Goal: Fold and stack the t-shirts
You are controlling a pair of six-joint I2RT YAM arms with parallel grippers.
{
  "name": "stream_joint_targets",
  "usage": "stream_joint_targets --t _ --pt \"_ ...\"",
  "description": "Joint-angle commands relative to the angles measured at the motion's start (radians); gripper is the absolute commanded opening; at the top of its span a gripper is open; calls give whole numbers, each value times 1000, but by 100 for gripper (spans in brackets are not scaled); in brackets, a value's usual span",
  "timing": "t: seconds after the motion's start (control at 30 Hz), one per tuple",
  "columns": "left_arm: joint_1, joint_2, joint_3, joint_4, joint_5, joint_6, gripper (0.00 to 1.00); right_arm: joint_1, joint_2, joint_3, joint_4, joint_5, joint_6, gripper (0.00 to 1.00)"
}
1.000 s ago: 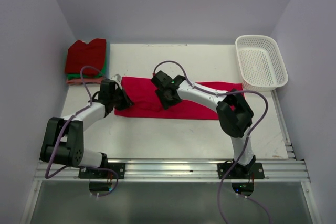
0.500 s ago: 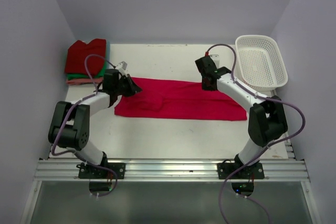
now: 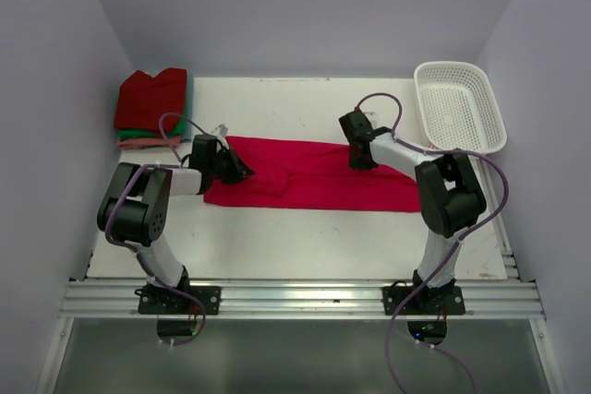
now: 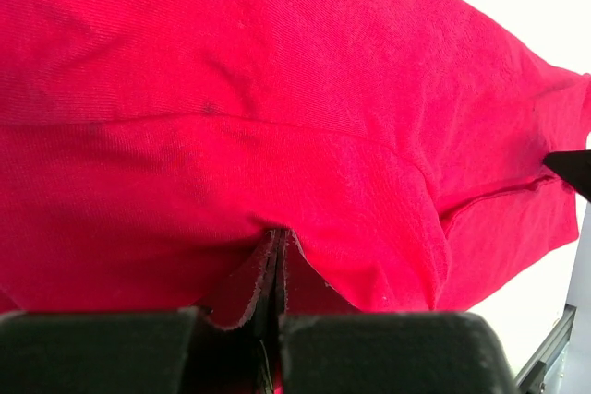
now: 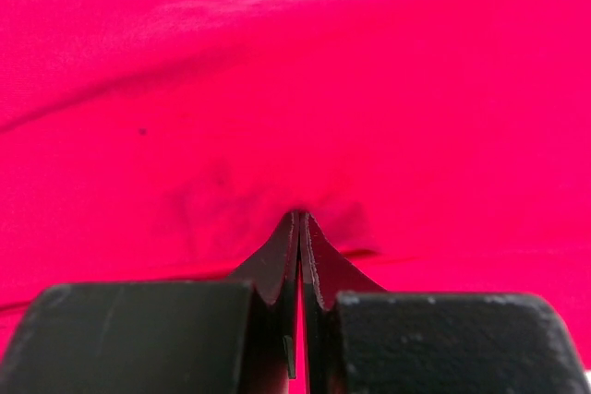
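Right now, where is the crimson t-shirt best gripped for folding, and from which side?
Probably along its edges, pinched from above: the crimson t-shirt lies flat as a long band, so only edges lift. The left gripper is shut on its left end, the right gripper near its far edge.

The left arm [image 3: 138,214] and right arm [image 3: 445,198] were built alike: bulky, rounded black joint housings linked by smooth white tubes. A thin grey-purple cable [image 3: 172,116] ran along the left arm in a loose loop, and a matching cable [image 3: 381,95] arched over the right arm's wrist. Each arm stood on a flat black base [image 3: 178,301], the right base [image 3: 423,300] being the same. Up close, the left gripper [image 4: 275,239] had matte black fingers [image 4: 92,352], broad and square-edged at the root and thinning to narrow blades. The right gripper [image 5: 300,220] had the same fingers [image 5: 138,334], with faintly speckled, rounded corners.
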Motion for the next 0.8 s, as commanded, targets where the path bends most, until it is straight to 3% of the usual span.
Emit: stream_joint_targets --t 0.0,0.17,0.37,0.6,0.77 --pt "-18 29 -19 -35 -51 6 0 -2 28 -14 70 -37 21 0" --pt "-16 92 58 -55 -73 5 0 -1 34 -69 83 -92 20 0" --pt "-8 224 278 -132 -78 6 0 28 -1 -194 81 -241 34 0" --pt "16 434 626 -273 -39 49 0 220 -74 -313 -5 -296 64 0" --pt "31 545 785 -317 53 66 0 303 -136 -349 -77 -363 116 0"
